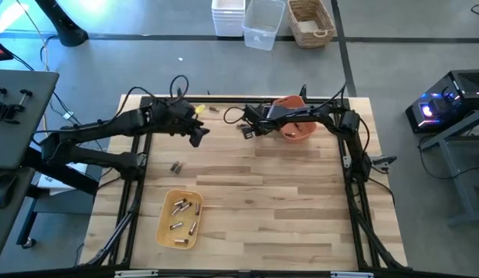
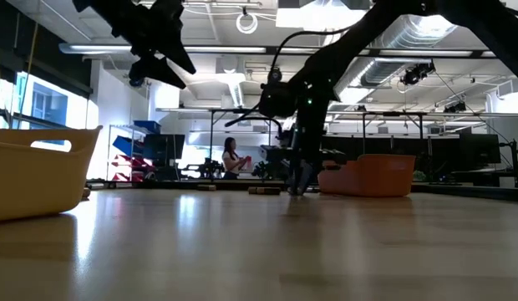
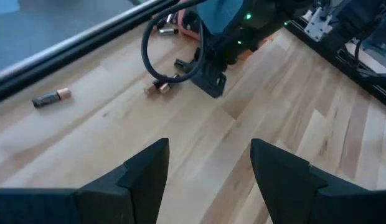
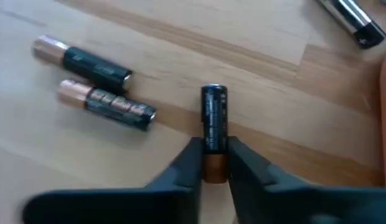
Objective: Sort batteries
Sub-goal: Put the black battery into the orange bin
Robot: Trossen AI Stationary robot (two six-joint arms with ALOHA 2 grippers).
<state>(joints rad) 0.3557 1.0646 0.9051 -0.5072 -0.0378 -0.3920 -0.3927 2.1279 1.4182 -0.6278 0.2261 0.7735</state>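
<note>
The right hand (image 4: 213, 163) sits low on the pale wooden surface (image 1: 286, 193), beside the orange oblong plastic tray (image 1: 295, 123), its two dark fingers pinched on the copper end of a small black cylindrical battery (image 4: 213, 118). Two more black-and-copper batteries (image 4: 96, 84) lie side by side close by. The left hand (image 3: 208, 171) hovers above the surface, fingers partly open and empty. Several batteries rest in the yellow oblong plastic tray (image 1: 166, 224) at the near-left.
</note>
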